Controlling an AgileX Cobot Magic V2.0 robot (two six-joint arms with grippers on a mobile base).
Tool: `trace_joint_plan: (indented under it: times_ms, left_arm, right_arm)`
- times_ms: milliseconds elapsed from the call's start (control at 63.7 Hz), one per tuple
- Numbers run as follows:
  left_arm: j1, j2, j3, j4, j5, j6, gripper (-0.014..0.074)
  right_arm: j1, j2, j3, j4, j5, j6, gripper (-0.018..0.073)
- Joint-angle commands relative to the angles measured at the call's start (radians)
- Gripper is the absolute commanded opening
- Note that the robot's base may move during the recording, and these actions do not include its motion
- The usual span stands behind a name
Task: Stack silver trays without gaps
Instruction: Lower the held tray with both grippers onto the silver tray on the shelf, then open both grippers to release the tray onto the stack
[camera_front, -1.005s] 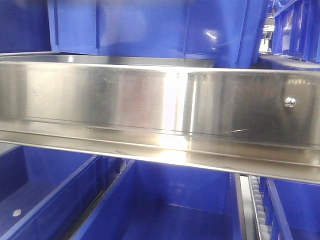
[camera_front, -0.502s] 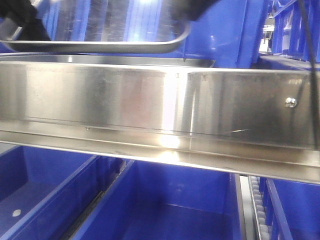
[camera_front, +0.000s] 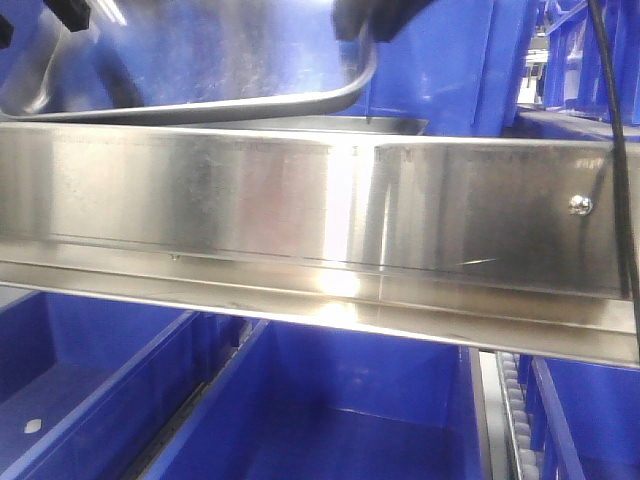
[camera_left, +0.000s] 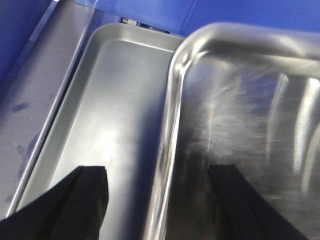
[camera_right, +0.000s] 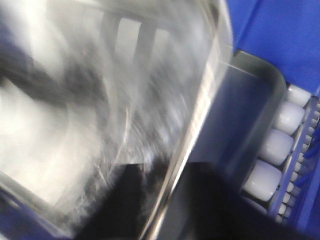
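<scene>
Tool on the left (camera_left: 157, 175) is seen in its wrist view with its two black fingers (camera_left: 90, 197) spread well apart. They are set astride the long rim of the upper silver tray (camera_left: 240, 115), one outside it and one inside the pan. A strip of the lower silver tray (camera_left: 110, 110) can be seen between the outer finger and the rim, so no pinch is shown there. Whether the inner finger bears on the tray wall cannot be told.

The right tool (camera_right: 165, 195) is seen only as a dark blurred mass at that tray's rim. Whether it is spread or pressed onto the rim cannot be told.

The task is judged to be partly done. The lower silver tray lies flat on the shelf behind the steel shelf rail (camera_front: 300, 200), backed by blue bins (camera_front: 450, 60). The upper tray is held above it, tilted, with its near rim low and just above the rail's top edge. In the left wrist view it is offset sideways, so that much of the lower tray's floor is left uncovered.

Nesting is not yet achieved. The upper tray is judged to need levelling, squaring over the lower one and seating until the rims meet all round. Whether the trays touch anywhere cannot be made out.
</scene>
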Motion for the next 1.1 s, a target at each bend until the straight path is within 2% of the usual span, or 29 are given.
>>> trace_joint_plan:
  times_ms: [0,110,204,267,314,392,439,518,628,769,895,1083]
  left_arm:
    - [0.004,-0.006,-0.007,0.000,-0.009,-0.006,0.0340]
    - [0.004,-0.006,-0.009,-0.030,0.009,-0.006,0.0340]
    - [0.004,-0.006,-0.009,-0.059,0.017,-0.002,0.0335]
    - [0.004,-0.006,-0.009,-0.080,0.020,0.012,0.0302]
    - [0.004,-0.011,-0.009,-0.085,0.022,0.012,0.0236]
    - [0.004,-0.031,-0.009,-0.087,0.022,0.014,0.0040]
    - [0.004,-0.045,-0.009,-0.087,0.022,0.029,-0.0040]
    - [0.004,-0.078,-0.009,-0.087,0.014,0.072,0.0008]
    - [0.002,-0.139,-0.009,-0.093,-0.012,0.150,0.0004]
    - [0.002,-0.240,0.026,-0.095,-0.104,0.189,0.0004]
    - [0.002,-0.377,0.125,-0.095,-0.244,0.231,0.0004]
    - [-0.021,-0.651,0.401,-0.091,-0.502,0.250,0.0004]
  right_arm:
    - [0.001,-0.005,0.002,0.001,-0.004,0.013,0.0366]
    - [0.001,-0.005,0.002,0.001,0.023,0.015,0.0297]
    - [0.001,-0.005,0.002,0.001,0.026,0.015,0.0182]
    - [0.001,-0.005,0.002,0.001,0.026,0.015,0.0092]
    - [0.001,-0.005,0.002,0.001,0.026,0.015,0.0023]
    - [0.001,-0.012,0.002,0.001,0.026,0.015,-0.0100]
    - [0.001,-0.019,0.002,0.001,0.021,0.015,-0.0081]
    - [0.001,-0.038,0.002,0.001,0.010,0.015,-0.0074]
    - [0.001,-0.077,0.002,-0.018,-0.021,0.013,-0.0078]
    - [0.007,-0.150,0.017,-0.071,-0.056,0.005,-0.0078]
    - [0.041,-0.230,0.068,-0.171,-0.087,0.005,-0.0078]
    - [0.088,-0.366,0.205,-0.229,-0.185,0.005,-0.0080]
